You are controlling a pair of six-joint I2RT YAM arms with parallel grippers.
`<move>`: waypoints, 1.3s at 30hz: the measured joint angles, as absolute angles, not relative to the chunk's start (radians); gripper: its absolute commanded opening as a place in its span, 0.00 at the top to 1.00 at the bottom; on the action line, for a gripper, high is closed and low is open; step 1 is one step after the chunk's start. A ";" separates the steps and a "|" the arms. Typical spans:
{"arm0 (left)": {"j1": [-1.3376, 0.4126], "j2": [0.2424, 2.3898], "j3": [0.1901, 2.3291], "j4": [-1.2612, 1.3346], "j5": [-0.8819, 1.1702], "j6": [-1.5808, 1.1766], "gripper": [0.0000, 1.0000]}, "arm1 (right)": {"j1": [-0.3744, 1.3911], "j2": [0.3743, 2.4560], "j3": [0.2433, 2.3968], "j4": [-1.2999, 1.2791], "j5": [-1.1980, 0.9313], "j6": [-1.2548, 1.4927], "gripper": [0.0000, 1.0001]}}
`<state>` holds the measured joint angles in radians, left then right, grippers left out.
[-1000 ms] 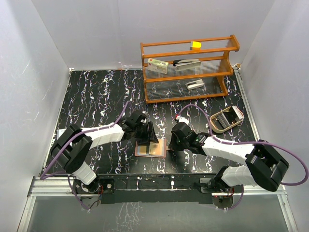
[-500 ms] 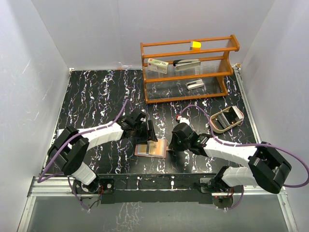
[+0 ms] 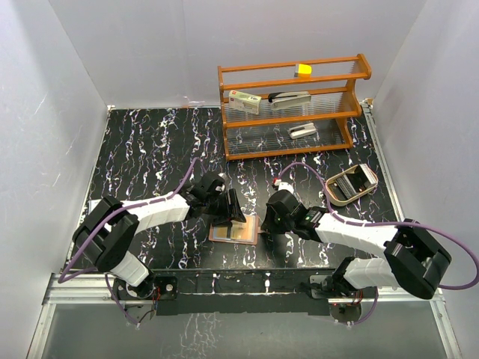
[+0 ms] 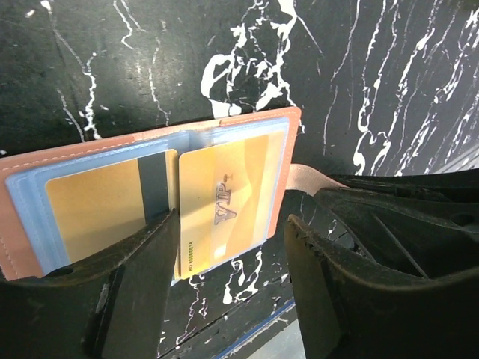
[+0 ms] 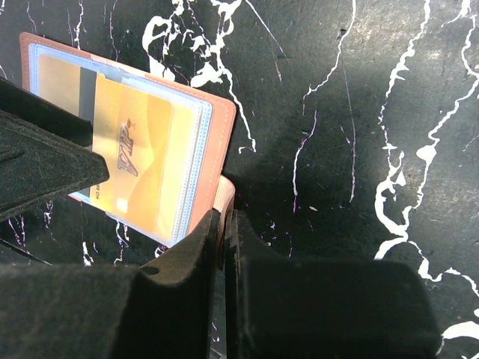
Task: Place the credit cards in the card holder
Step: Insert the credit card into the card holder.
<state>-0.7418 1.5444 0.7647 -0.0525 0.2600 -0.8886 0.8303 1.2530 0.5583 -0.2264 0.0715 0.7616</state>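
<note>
The reddish-brown card holder [image 3: 252, 238] lies open on the table near the front middle. In the left wrist view the holder [image 4: 293, 123] has one orange card [image 4: 97, 206] in its left sleeve. A second orange card marked VIP [image 4: 224, 202] sits in the right sleeve, its left edge sticking out. My left gripper [image 4: 232, 262] is open and empty, its fingers [image 4: 142, 277] straddling the VIP card from above. My right gripper [image 5: 224, 224] is shut on the holder's strap tab [image 5: 227, 193] at the holder's right edge [image 5: 215, 127]. No light blue card is in view.
A wooden rack [image 3: 292, 105] with several small items stands at the back. A tan oval tray [image 3: 350, 183] lies at the right. The table's front edge runs just below the holder. My left gripper [image 3: 229, 211] and my right gripper [image 3: 263, 223] are close together.
My left gripper drew back slightly and has come forward again over the holder. The right gripper has kept its hold on the tab without moving.
</note>
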 measured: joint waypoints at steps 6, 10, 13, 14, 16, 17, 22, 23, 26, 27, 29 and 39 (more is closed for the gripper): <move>-0.742 1.548 0.749 0.001 0.299 -0.916 0.49 | 0.831 1.253 0.558 -0.226 0.072 0.762 1.00; -0.742 1.548 0.749 0.027 0.316 -0.937 0.50 | 0.830 1.254 0.556 -0.219 0.072 0.763 1.00; -0.744 1.549 0.749 0.043 0.323 -0.955 0.51 | 0.830 1.254 0.546 -0.205 0.072 0.766 1.00; -0.747 1.551 0.749 0.050 0.324 -0.962 0.51 | 0.830 1.254 0.546 -0.205 0.072 0.766 1.00; -0.751 1.557 0.749 0.061 0.326 -0.972 0.51 | 0.830 1.256 0.546 -0.204 0.072 0.766 1.00; -0.752 1.563 0.749 0.067 0.327 -0.977 0.51 | 0.830 1.257 0.546 -0.204 0.073 0.766 1.00; -0.753 1.589 0.749 0.064 0.329 -0.989 0.46 | 0.830 1.258 0.546 -0.203 0.076 0.773 1.00; -0.754 1.589 0.750 0.062 0.329 -0.989 0.44 | 0.830 1.258 0.546 -0.203 0.076 0.775 1.00; -0.756 1.589 0.761 0.031 0.327 -0.980 0.39 | 0.830 1.258 0.546 -0.201 0.078 0.782 1.00; -0.757 1.589 0.771 0.012 0.324 -0.974 0.38 | 0.830 1.258 0.546 -0.200 0.079 0.784 1.00; -0.757 1.588 0.796 -0.031 0.312 -0.957 0.35 | 0.830 1.258 0.546 -0.200 0.080 0.787 1.00; -0.661 1.492 0.825 -0.203 0.257 -0.860 0.24 | 0.830 1.233 0.532 -0.196 0.075 0.788 1.00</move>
